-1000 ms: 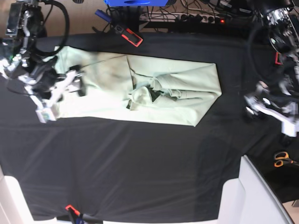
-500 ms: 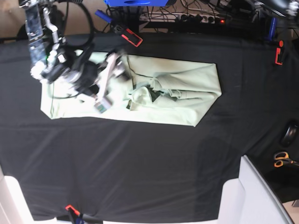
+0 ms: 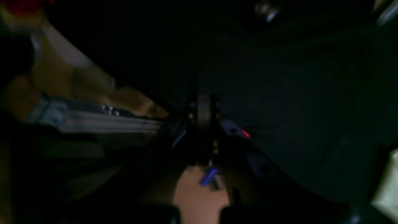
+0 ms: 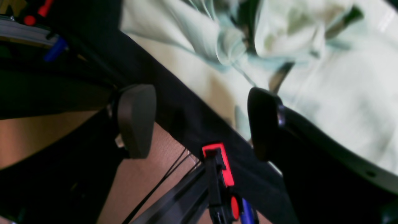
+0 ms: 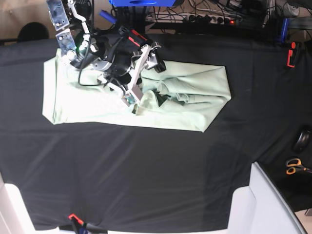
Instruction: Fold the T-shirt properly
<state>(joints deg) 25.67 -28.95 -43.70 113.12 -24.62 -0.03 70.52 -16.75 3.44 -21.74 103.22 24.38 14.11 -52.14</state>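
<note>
Black tablecloth point(image 5: 146, 165) spreads wide, orange-handled scissors point(image 5: 294, 166) sit off its right edge, a red-and-black clamp point(image 5: 291, 54) grips the far right corner, and a power strip point(image 5: 204, 18) lies along the far side.

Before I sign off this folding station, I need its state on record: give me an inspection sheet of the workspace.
Surface: black tablecloth, covering the table.
Job's things: T-shirt, lying flat in a long strip, bunched at the middle.
Clutter: scissors at the right edge; red clamp.
Grippers: right gripper open above the shirt, holding nothing; left gripper shut, away from the table.
Cables: power strip and wires behind the table.
Surroundings: blue box.
</note>
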